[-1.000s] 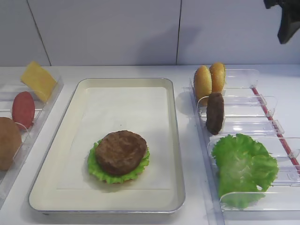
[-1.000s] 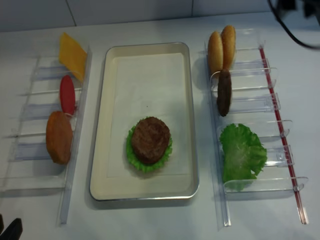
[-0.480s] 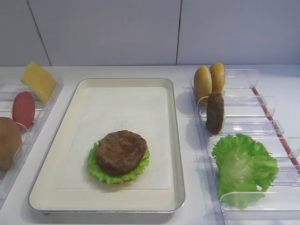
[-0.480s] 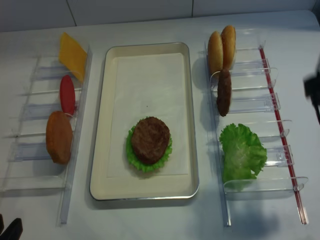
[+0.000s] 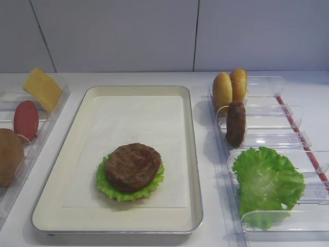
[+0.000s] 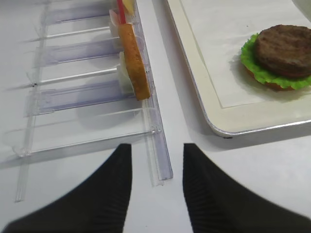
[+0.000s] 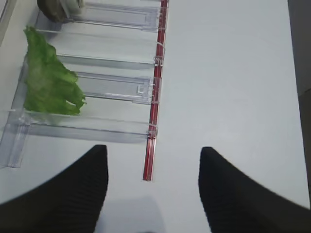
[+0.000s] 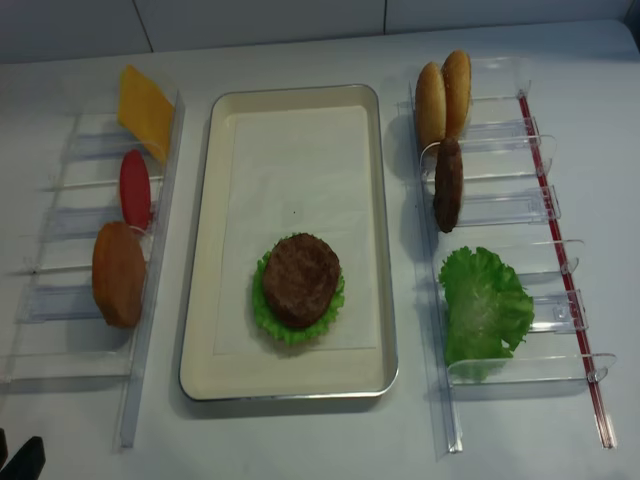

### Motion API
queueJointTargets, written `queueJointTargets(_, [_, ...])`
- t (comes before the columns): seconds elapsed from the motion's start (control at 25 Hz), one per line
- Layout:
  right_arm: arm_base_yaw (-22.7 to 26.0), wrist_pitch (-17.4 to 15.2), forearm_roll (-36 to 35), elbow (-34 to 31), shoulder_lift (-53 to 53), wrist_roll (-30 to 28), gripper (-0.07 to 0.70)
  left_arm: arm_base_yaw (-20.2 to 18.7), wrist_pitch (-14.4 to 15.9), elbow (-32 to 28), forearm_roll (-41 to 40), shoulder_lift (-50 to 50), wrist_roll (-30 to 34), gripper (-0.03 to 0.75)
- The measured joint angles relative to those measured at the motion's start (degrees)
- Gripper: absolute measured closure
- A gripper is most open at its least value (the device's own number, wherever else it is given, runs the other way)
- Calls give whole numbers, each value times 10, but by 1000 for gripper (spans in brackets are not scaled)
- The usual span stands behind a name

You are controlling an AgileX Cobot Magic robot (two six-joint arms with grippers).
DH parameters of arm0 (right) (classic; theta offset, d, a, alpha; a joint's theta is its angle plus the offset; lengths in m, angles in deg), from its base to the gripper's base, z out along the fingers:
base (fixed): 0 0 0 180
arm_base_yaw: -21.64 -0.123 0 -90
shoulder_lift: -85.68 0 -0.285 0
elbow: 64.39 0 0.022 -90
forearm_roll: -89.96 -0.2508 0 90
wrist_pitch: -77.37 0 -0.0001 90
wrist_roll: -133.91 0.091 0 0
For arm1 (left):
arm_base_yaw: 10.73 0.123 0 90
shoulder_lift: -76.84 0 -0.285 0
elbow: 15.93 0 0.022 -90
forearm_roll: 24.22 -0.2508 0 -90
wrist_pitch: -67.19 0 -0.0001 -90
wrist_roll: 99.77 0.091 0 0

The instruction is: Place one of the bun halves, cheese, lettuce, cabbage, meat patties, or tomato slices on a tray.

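Patty (image 5: 132, 167) sits on lettuce (image 5: 109, 186) in tray (image 5: 190, 154); placement looks done. Both end effectors (image 7: 153, 187) (image 6: 157, 182) released, empty.

The right gripper (image 7: 151, 194) shows only in its own wrist view: two dark ribbed fingers (image 7: 73, 189) spread wide with nothing between them, hovering over the near end of the right-hand clear rack (image 7: 87, 128). The left gripper (image 6: 156, 194) shows in its wrist view the same way, its dark fingers (image 6: 102, 194) parted and gripping nothing, poised above the near end of the left-hand clear rack (image 6: 92, 141). In the realsense high view only a dark corner of the left arm (image 8: 20, 460) is visible.
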Motion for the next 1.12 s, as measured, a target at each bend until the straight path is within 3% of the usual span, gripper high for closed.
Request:
queueJointTargets(0.32, [0, -6, 0, -85, 175, -6, 213, 0, 0, 0, 0, 0, 0, 452])
queueJointTargets(0.44, [1, 13, 0, -93, 216, -8, 213, 0, 0, 0, 0, 0, 0, 452])
queueJointTargets(0.72, [30, 66, -9, -113, 223, -28, 213, 0, 0, -1, 0, 0, 0, 452])
queueJointTargets(1.12, [103, 70, -24, -118, 223, -49, 259, 0, 0, -1, 0, 0, 0, 452])
